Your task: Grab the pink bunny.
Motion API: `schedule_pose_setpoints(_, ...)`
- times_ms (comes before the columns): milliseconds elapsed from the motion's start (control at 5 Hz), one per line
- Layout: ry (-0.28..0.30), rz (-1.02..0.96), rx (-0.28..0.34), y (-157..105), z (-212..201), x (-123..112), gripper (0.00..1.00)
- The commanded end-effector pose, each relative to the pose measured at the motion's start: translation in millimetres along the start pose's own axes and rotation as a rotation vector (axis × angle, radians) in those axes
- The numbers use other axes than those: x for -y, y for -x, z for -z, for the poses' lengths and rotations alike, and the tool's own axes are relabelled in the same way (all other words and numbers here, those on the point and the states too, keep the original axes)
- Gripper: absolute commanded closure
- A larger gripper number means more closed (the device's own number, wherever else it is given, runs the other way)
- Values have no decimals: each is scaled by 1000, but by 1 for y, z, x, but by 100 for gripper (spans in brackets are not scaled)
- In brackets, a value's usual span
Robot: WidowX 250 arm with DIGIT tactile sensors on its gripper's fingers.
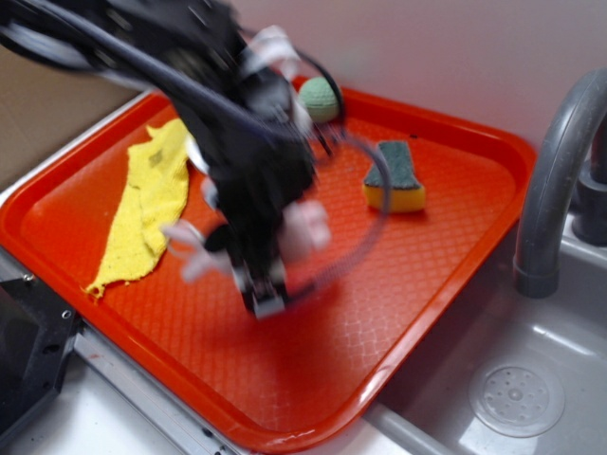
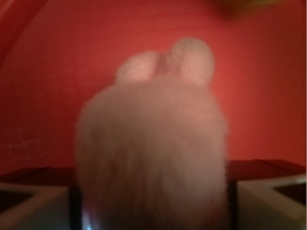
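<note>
The gripper (image 1: pixel 264 284) points down over the middle of the orange tray (image 1: pixel 398 313) and it is closed on the pink bunny (image 1: pixel 305 230). In the wrist view the fuzzy pale body of the bunny fills the space between the two fingers (image 2: pixel 268 203), and two rounded parts of it stand out at the top. In the exterior view the arm is blurred, and pale limbs of the bunny show on both sides of the gripper. On the tray lie also a yellow cloth (image 1: pixel 150 204) at the left, a green and yellow sponge (image 1: pixel 395 178) near the far right corner, and a green ball (image 1: pixel 319 99) at the far edge. A grey faucet (image 1: pixel 555 180) stands to the right, over a sink (image 1: pixel 512 398)
</note>
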State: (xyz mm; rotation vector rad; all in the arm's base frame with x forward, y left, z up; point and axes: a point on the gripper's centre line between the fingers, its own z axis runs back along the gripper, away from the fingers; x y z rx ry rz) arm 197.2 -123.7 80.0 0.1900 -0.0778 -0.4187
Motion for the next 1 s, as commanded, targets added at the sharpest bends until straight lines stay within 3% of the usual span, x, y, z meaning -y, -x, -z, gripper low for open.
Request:
schedule_pose_setpoints(0, -44, -449, 37, 13, -90, -61, 100)
schedule_pose_setpoints(200, 2, -596, 64, 35, -129, -96, 100)
schedule_pose_setpoints(400, 44, -661, 91, 47, -144, -115, 100)
schedule_pose_setpoints(600, 143, -655, 116, 56, -147, -138, 100)
schedule_pose_setpoints(800, 142, -647, 97, 50, -140, -142, 100)
